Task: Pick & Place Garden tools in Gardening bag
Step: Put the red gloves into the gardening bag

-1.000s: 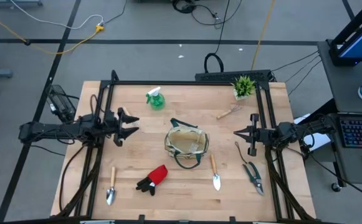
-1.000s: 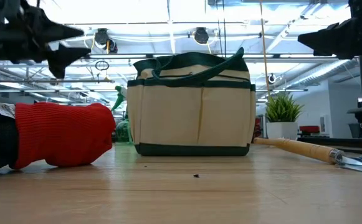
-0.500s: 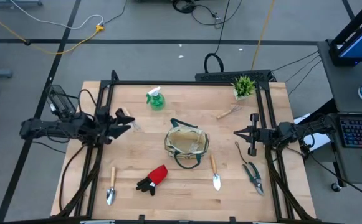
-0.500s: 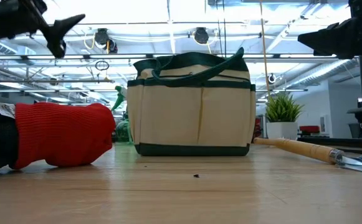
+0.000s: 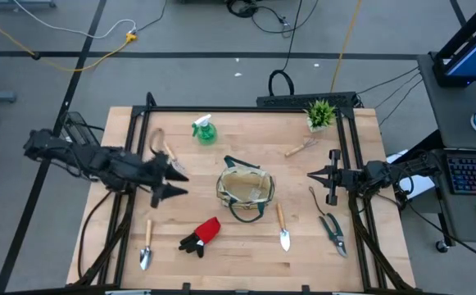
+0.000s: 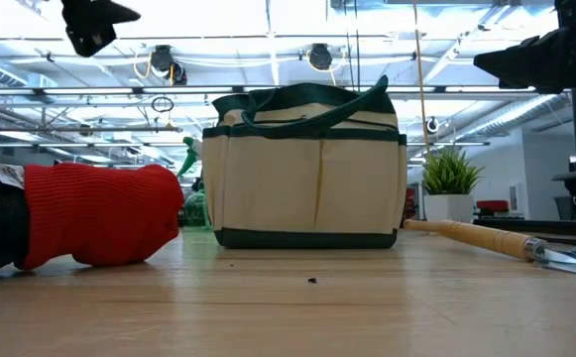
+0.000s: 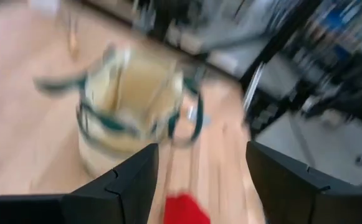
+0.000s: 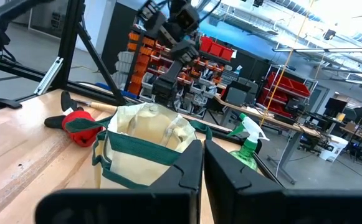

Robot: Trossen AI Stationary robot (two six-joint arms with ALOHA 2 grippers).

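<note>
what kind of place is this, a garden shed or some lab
Most likely a robotics lab or workshop, not a shed. A wooden table stands on a grey floor with loose cables, a computer keyboard sits at a desk beside it, and shelving with red bins fills the room behind.

— What is the dark left arm's two-finger gripper point(image 5: 174, 181) doing?
— Hanging above the table's left half, fingers spread, holding nothing.
— And the dark right arm's gripper point(image 5: 310, 174)?
— Waiting at the right edge, fingers pressed together.
</note>
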